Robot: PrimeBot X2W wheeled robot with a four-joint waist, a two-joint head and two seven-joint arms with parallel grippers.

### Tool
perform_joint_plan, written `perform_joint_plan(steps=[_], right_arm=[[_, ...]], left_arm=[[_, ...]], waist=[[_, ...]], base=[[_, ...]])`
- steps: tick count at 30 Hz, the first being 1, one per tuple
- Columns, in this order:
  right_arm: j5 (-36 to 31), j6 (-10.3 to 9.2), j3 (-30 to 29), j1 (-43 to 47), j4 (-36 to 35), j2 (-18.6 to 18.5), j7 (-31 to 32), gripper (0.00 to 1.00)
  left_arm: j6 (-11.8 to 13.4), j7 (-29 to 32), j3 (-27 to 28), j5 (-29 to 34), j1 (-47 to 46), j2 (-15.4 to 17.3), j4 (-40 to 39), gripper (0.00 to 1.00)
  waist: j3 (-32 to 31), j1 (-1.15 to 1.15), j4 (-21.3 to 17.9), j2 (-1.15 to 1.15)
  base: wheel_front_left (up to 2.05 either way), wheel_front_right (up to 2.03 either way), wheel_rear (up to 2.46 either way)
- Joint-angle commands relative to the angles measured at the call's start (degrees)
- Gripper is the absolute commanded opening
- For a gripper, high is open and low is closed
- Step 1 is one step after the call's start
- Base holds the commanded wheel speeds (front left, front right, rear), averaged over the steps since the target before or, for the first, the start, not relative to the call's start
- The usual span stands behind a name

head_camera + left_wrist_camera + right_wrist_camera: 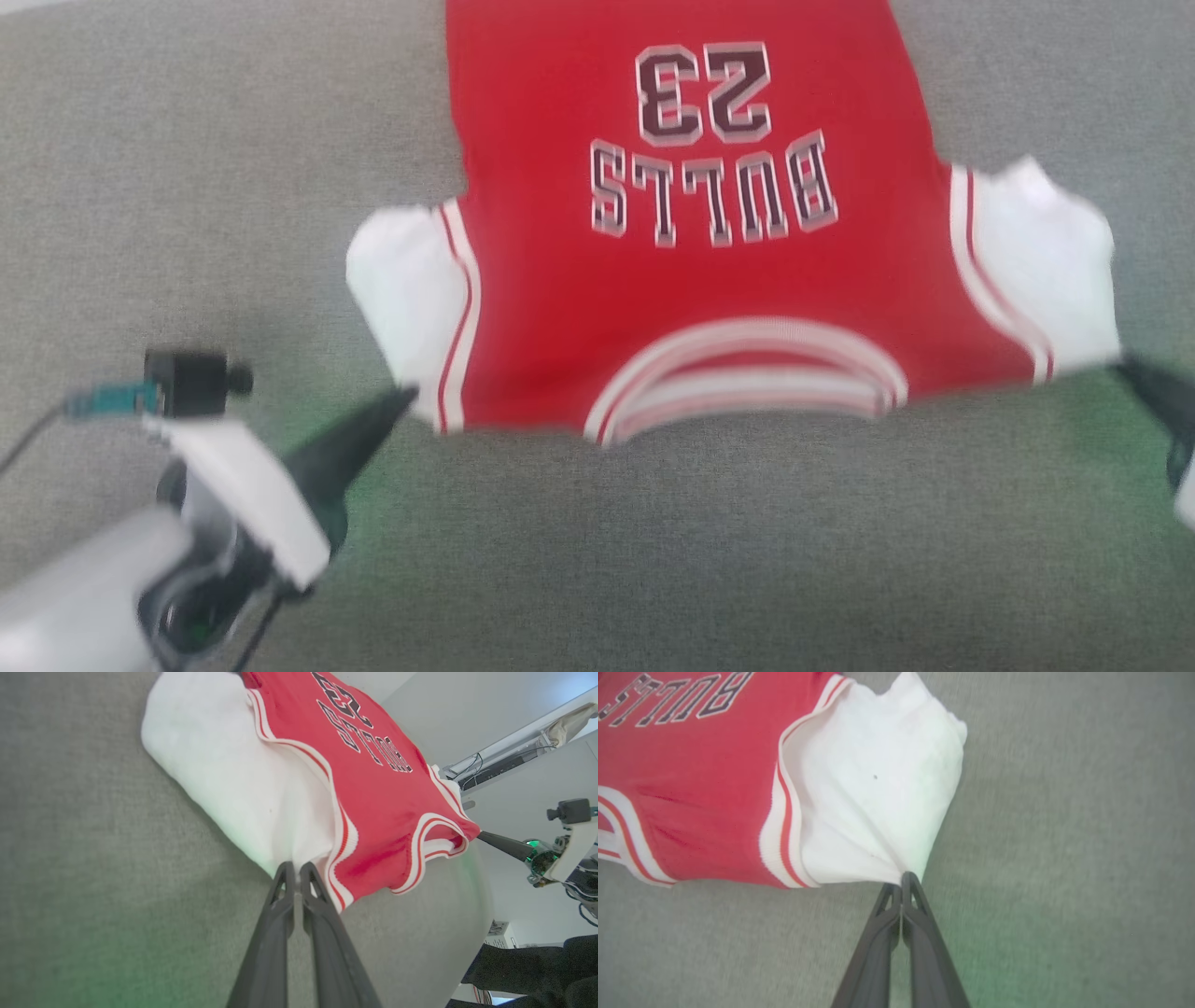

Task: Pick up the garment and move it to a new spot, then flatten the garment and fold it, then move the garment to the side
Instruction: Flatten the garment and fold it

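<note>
Underneath everything, a grey woven surface point(140, 187) is spreading out toward every edge of the head view. A red short-sleeved jersey point(691, 308) is lying on it, front side up, running from the centre toward 12 o'clock, where its far end is passing out of the frame. The jersey is sitting upside down to the camera, so its striped collar point(747, 373) is curving at the near edge, toward 6 o'clock. The black lettering point(709, 191) and the number 23 are reading inverted above the collar. White short sleeves are extending from both armholes, at 9 o'clock and at 3 o'clock of the jersey.

The left gripper point(406, 399) is reaching in from 8 o'clock. Its two dark fingers are pressed together, pinching the jersey's near corner where the white fabric is meeting the striped trim. The right gripper point(1125, 369) is coming in from 3 o'clock at the frame's edge. Its fingers are likewise closed tight, nipping the tip of the white fabric at the opposite corner. The near edge is stretching taut between the two grippers, and in the left wrist view it is appearing to ride slightly above the surface.

A small black camera block point(187, 381) is sitting on the left wrist at 9 o'clock. A faint green glow point(392, 504) is tinting the surface beside each gripper.
</note>
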Motion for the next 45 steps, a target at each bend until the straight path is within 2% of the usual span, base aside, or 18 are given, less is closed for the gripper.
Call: perform_joint_plan(steps=[1, 4, 10, 15, 18, 21, 26, 34, 35, 36, 39, 45], right_arm=[[0.28, -0.24, -3.04, 5.05, -2.38, 0.02, 1.39, 0.0], [-0.82, -0.24, -5.96, 10.66, -6.26, 0.98, 2.78, 0.0], [-4.33, -0.23, -14.92, 25.16, -17.29, 7.25, 7.9, 0.0], [-7.6, -0.19, -20.58, 32.37, -25.3, 12.6, 12.64, 0.0], [-9.68, -0.17, -21.4, 32.63, -27.73, 14.78, 14.98, 0.0], [-11.59, -0.17, -19.9, 30.55, -27.03, 15.87, 16.94, 0.0], [-15.02, -0.17, -14.75, 26.67, -21.68, 15.43, 17.88, 0.0], [-18.11, -0.2, -7.12, 22.32, -13.13, 15.12, 13.97, 0.0], [-18.19, -0.21, -7.27, 21.77, -12.93, 15.09, 13.09, 0.4], [-18.15, -0.26, -7.83, 21.27, -13.07, 14.93, 12.72, 1.0], [-17.21, -0.46, -10.29, 20.93, -15.81, 14.73, 13.22, 1.0], [-13.73, -0.12, -20.72, 22.38, -30.14, 12.15, 19.27, 1.0]], left_arm=[[0.21, -1.31, -0.41, 1.06, 2.91, 2.22, -1.06, 0.0], [0.21, -2.25, -0.93, 2.17, 4.8, 3.72, -2.82, 0.0], [0.21, -4.01, -0.86, 3.73, 11.54, 7.84, -8.44, 0.0], [0.21, -4.35, -0.49, 5.16, 15.79, 9.74, -11.56, 0.0], [0.27, -4.46, 0.29, 6.34, 16.21, 8.58, -10.55, 0.0], [0.4, -4.39, 0.07, 7.71, 15.04, 6.28, -8.61, 0.0], [0.49, -1.77, -1.73, 9.54, 12.85, 1.6, -3.14, 0.0], [0.83, -1.16, -3.47, 11.57, 11.4, -3.83, 6.38, 0.0], [0.88, -1.28, -3.61, 11.76, 11.4, -4.2, 7.04, 0.0], [0.89, -1.4, -3.33, 11.36, 11.61, -4.51, 7.44, 0.0], [0.86, -2.11, -2.62, 10.77, 12.13, -4.66, 7.43, 0.0], [0.88, -3.07, -1.77, 12.16, 12.67, -4.35, 4.4, 0.0]], waist=[[-0.06, 0.0, -0.22, 0.0], [0.04, 0.0, -0.4, 0.0], [0.24, 0.0, -0.58, 0.0], [0.46, 0.0, -0.38, 0.0], [0.42, 0.0, -0.1, 0.0], [0.39, 0.0, -0.02, 0.0], [0.96, 0.0, 0.08, 0.0], [2.24, 0.0, -0.52, 0.0], [2.35, 0.0, -0.67, 0.0], [2.46, 0.0, -0.91, 0.0], [2.54, 0.0, -1.52, 0.0], [3.28, 0.0, -0.9, 0.0]], base=[[0.0, 0.0, 0.0], [0.0, 0.0, 0.0], [0.0, 0.0, 0.0], [0.0, 0.0, 0.0], [0.0, 0.0, 0.0], [0.0, 0.0, 0.0], [0.0, 0.0, 0.0], [0.0, 0.0, 0.0], [0.0, 0.0, 0.0], [0.0, 0.0, 0.0], [0.0, 0.0, 0.0], [0.0, 0.0, 0.0]])
